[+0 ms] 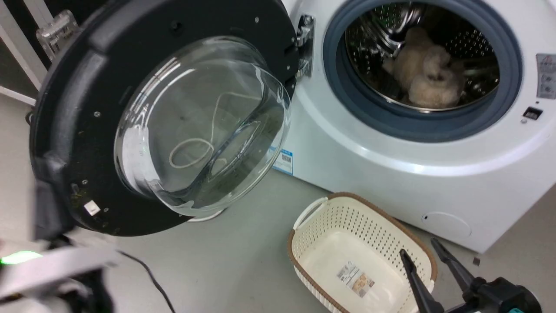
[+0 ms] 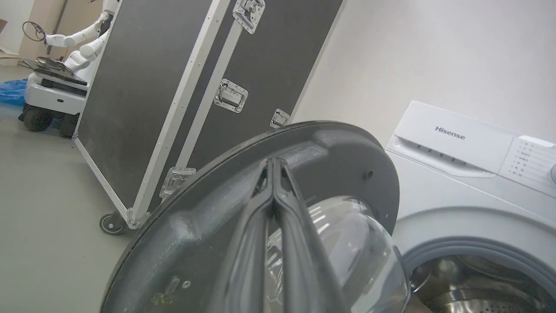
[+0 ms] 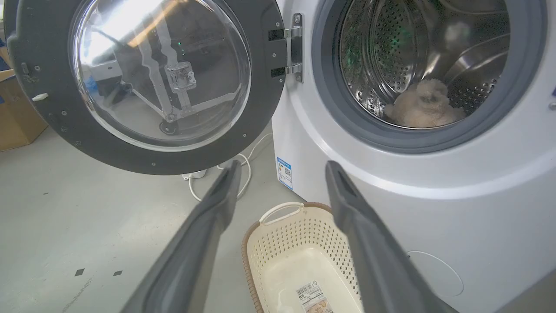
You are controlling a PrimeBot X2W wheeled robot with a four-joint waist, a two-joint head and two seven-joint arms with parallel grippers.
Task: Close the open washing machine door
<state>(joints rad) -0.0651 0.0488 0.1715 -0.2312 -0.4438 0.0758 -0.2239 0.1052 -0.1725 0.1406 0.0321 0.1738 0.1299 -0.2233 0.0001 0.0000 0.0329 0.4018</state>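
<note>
The washing machine door hangs wide open to the left of the white washing machine, held by its metal hinge. Its glass bowl bulges toward me. In the left wrist view my left gripper is shut with nothing in it. Its fingers lie across the door's black frame, and I cannot tell whether they touch it. My pale left forearm is blurred below the door. My right gripper is open and empty, low over the basket and apart from the door.
A cream perforated basket stands on the floor before the machine. A fluffy cream item lies in the steel drum. A black flight case on casters stands behind the door. Cables trail on the floor. Another robot is far off.
</note>
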